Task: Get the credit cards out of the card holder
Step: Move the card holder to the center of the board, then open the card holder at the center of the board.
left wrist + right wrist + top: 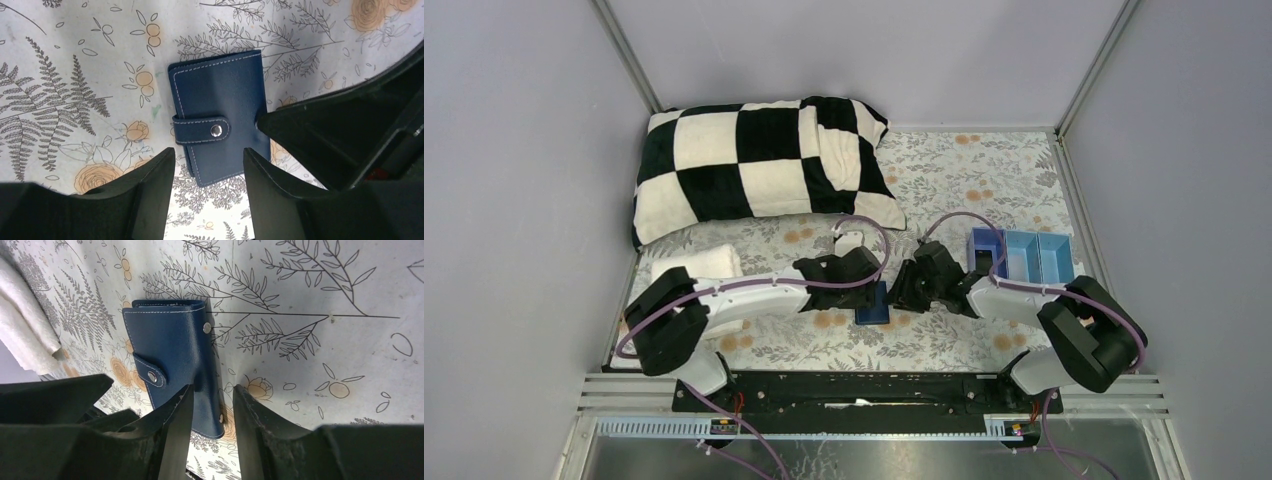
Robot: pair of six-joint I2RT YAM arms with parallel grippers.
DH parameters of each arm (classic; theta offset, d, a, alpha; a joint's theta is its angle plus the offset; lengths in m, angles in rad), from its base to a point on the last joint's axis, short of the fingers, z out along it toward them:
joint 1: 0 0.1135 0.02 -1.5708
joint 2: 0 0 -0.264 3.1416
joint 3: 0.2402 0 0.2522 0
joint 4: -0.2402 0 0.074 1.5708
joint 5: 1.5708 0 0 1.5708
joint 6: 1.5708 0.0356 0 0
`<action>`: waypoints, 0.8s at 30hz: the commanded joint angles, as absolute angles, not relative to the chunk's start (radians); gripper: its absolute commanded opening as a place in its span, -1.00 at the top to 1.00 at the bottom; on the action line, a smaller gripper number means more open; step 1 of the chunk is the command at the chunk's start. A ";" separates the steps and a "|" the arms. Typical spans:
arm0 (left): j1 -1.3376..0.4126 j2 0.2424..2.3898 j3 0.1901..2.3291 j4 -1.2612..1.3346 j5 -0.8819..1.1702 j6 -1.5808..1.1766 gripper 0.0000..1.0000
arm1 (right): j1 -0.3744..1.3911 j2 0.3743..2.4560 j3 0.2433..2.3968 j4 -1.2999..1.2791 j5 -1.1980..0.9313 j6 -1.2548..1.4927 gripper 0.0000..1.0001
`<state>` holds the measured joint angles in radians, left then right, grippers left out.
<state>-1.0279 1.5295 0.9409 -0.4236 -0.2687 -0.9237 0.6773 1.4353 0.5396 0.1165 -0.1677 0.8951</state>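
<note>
Top view, card holder: a dark navy blue, stitched, folding card holder lies flat on the floral-print tabletop, near the front edge and between the two arm tips.
Top view, left end effector: the left end effector hangs just behind the card holder. Its opening is unreadable from here.
Top view, right end effector: the right end effector sits just beside the card holder's right edge.
Top view, surroundings: a black-and-cream checked pillow, a light blue plastic compartment tray and a folded white towel all lie apart from the card holder.
Left wrist, left end effector: its fingers are spread wide and hold nothing. They straddle the card holder's near short end.
Left wrist, closure: a navy strap tab crosses the cover and is fastened by a silver snap stud. No credit cards show.
Left wrist, contact: the right end effector's black tip meets the card holder's edge level with the tab.
Right wrist, right end effector: its fingers stand a narrow gap apart with nothing clamped. The card holder's long edge lies in that gap.
Right wrist, look: the cover is grained navy with pale stitching, and small studs run along one edge.
Step in hand: probably unsnapping the tab. It should go best with one side pinning the cover while the other lifts the tab's free end straight off the stud, so the card holder does not drag across the cloth.
</note>
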 commanded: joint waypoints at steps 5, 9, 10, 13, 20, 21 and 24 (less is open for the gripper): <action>-1.034 1.623 1.019 -0.387 -0.343 -0.901 0.00 | 0.665 1.485 0.481 0.220 -0.251 0.946 0.17; -1.034 1.647 1.035 -0.376 -0.352 -0.891 0.05 | 0.664 1.521 0.452 0.276 -0.272 0.981 0.20; -1.034 1.652 1.037 -0.373 -0.353 -0.887 0.06 | 0.664 1.527 0.443 0.287 -0.274 0.986 0.20; -1.034 1.676 1.054 -0.363 -0.343 -0.862 0.10 | 0.664 1.546 0.434 0.307 -0.279 0.992 0.20; -1.035 1.757 1.089 -0.369 -0.324 -0.844 0.11 | 0.664 1.587 0.442 0.318 -0.287 0.990 0.24; -1.034 1.768 1.093 -0.375 -0.328 -0.846 0.11 | 0.664 1.590 0.443 0.316 -0.287 0.987 0.24; -1.034 1.798 1.106 -0.402 -0.343 -0.850 0.13 | 0.665 1.595 0.444 0.317 -0.286 0.986 0.25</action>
